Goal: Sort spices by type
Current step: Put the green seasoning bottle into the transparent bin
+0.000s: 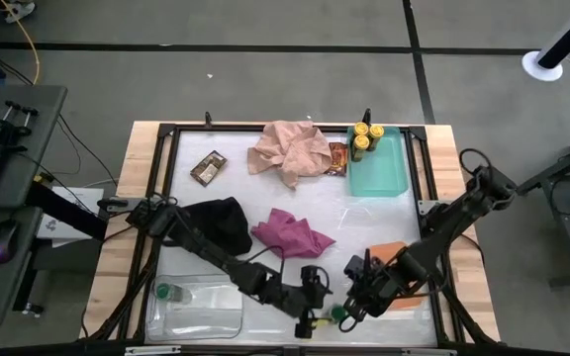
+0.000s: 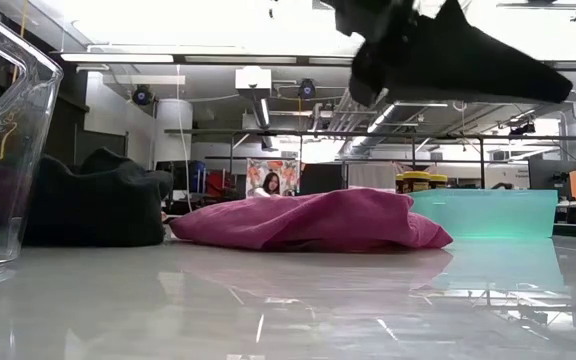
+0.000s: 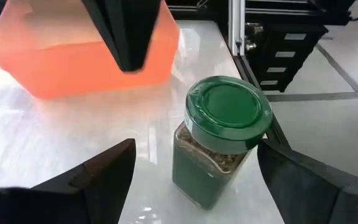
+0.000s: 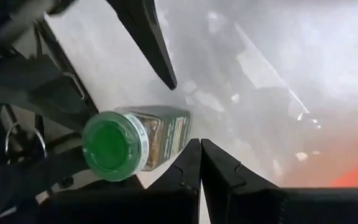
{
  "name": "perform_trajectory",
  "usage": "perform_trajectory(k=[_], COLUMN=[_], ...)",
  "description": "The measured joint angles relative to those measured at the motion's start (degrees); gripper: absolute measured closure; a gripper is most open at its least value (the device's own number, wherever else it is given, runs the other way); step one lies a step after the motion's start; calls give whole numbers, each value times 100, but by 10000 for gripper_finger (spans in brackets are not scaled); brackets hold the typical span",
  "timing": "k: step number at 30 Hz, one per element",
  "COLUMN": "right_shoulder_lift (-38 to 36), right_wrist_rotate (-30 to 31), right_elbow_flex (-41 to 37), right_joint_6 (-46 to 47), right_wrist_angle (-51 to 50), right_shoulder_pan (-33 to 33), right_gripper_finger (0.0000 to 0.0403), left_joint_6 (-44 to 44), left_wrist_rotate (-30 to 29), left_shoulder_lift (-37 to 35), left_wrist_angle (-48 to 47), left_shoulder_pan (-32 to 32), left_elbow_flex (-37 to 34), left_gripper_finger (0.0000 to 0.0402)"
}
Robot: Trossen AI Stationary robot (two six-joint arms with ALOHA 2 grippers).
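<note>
A green-lidded spice jar stands upright on the white table near its front edge; it also shows in the high view and the right wrist view. My left gripper is open, with one finger on each side of the jar. My right gripper is shut and empty, just above and beside the jar. A second green-lidded jar lies in the clear tray. Yellow-lidded jars stand in the teal tray. A foil packet lies beside the pink cloth, and another packet lies at the far left.
The orange tray stands close behind the jar, under my right arm. A pink cloth lies at the back edge; a magenta cloth and a black cloth lie mid-table. The table frame's front rail runs just beyond the jar.
</note>
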Motion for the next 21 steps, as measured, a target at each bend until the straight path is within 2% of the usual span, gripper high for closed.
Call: perform_trajectory(k=[2,8,11,16,21], right_shoulder_lift=[-163,-473,-504,-424,125], right_wrist_rotate=[97,231,207,-543,-974], right_elbow_flex=[0,0,0,0,0], right_joint_6=[37,-53,-67,-206,-51], right_wrist_angle=[-191,-384,-343,245,1060], right_shoulder_pan=[0,0,0,93,254], right_gripper_finger=[403,403,403,403,403], left_joint_6=[113,1624,1929,2439,2743], left_wrist_rotate=[171,640,863,846,1021], left_shoulder_lift=[-1,-1,-1,-1,-1], left_wrist_angle=[13,107,122,174,6], left_shoulder_pan=[59,112,239,425,527], left_elbow_flex=[0,0,0,0,0], left_gripper_finger=[80,80,80,80,80])
